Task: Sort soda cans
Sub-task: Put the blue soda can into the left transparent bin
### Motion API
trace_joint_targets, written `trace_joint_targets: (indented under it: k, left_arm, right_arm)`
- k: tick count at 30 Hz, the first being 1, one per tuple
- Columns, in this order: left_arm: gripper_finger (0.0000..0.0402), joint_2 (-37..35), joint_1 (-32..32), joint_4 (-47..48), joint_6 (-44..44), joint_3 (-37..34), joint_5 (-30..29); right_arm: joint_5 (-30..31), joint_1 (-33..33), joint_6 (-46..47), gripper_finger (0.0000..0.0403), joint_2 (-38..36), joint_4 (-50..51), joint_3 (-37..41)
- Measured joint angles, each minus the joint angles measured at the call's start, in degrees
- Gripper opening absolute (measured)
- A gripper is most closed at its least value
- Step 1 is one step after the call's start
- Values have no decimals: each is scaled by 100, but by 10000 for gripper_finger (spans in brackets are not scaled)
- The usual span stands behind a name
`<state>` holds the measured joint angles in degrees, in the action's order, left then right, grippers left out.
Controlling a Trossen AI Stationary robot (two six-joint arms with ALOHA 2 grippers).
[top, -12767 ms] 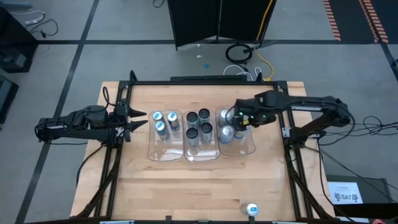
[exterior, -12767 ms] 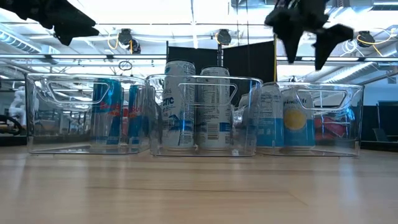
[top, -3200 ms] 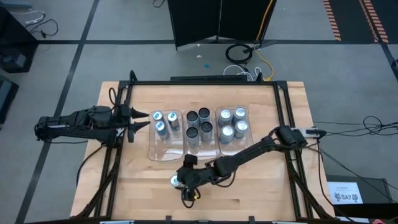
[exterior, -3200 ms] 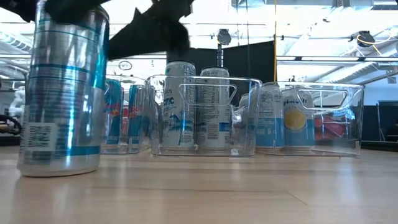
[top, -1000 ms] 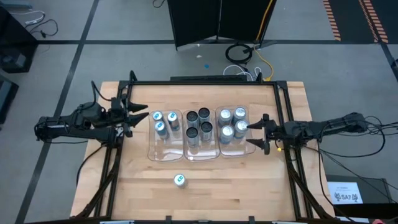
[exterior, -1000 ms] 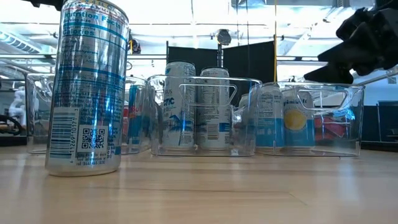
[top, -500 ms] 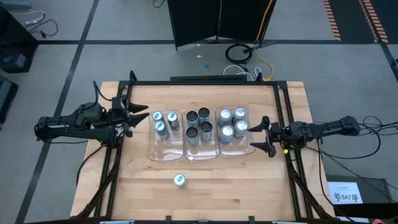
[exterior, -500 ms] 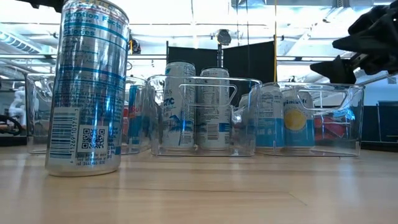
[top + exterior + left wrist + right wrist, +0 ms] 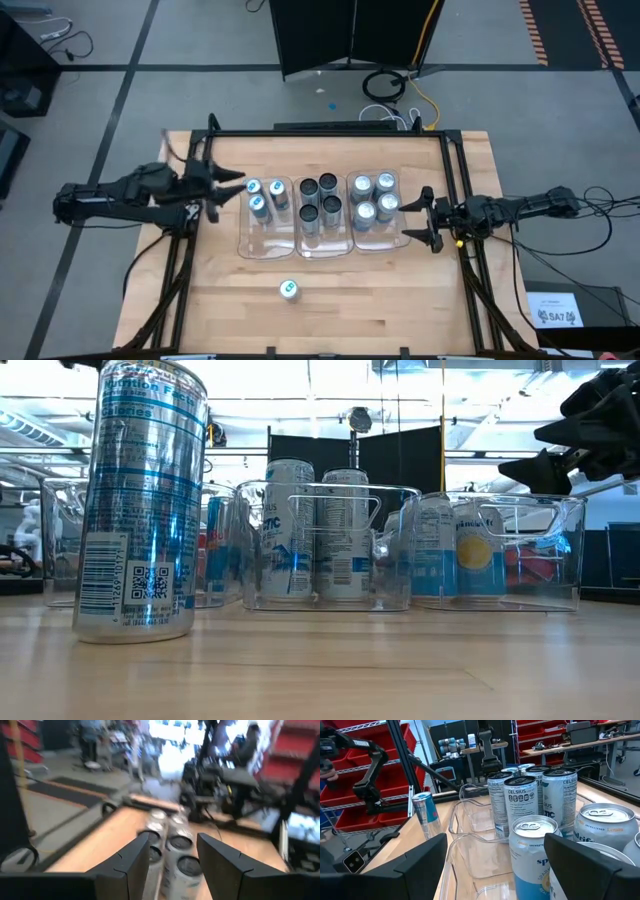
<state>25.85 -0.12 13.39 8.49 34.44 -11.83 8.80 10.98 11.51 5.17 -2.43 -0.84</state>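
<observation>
Three clear trays stand side by side mid-table. The left tray [image 9: 262,240] holds three blue-topped cans [image 9: 259,204]. The middle tray [image 9: 322,243] holds dark-topped cans [image 9: 309,213], and the right tray [image 9: 392,237] holds silver-topped cans [image 9: 365,213]. One more blue-topped can [image 9: 289,290] stands upright on its base on the bare wood near the near edge; it looms large in the low view [image 9: 143,500]. My left gripper [image 9: 228,195] hovers open just left of the left tray [image 9: 172,855]. My right gripper [image 9: 425,218] hovers open just right of the right tray [image 9: 495,840].
A dark metal frame [image 9: 330,132] runs along the table's far, left and right sides. Bare wood [image 9: 380,310] lies between the trays and the near edge, apart from the lone can. Shelves and equipment stand beyond the table.
My left gripper has swung a little toward the table's right, closer to the left tray, still open. My right gripper has drawn back slightly toward the right edge, beside the right tray, still open. The lone can has moved left and nearer the trays; the other cans and the trays have not moved.
</observation>
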Motion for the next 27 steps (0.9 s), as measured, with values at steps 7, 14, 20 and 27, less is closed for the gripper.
trace_joint_targets:
  k: [7,14,20,27]
  left_arm:
    - [170,1886,-558,145,-894,1035,334]
    - [134,3627,-1660,1078,-1189,2652,-617]
    - [89,4581,-2553,1930,-1188,3766,-1118]
    - [75,5082,-2949,1405,-261,4085,-1048]
  right_arm:
    - [1,0,0,325,0,2,0]
    - [2,0,-2,325,0,4,0]
    - [1,0,-2,325,0,4,0]
    - [0,0,-2,325,0,4,0]
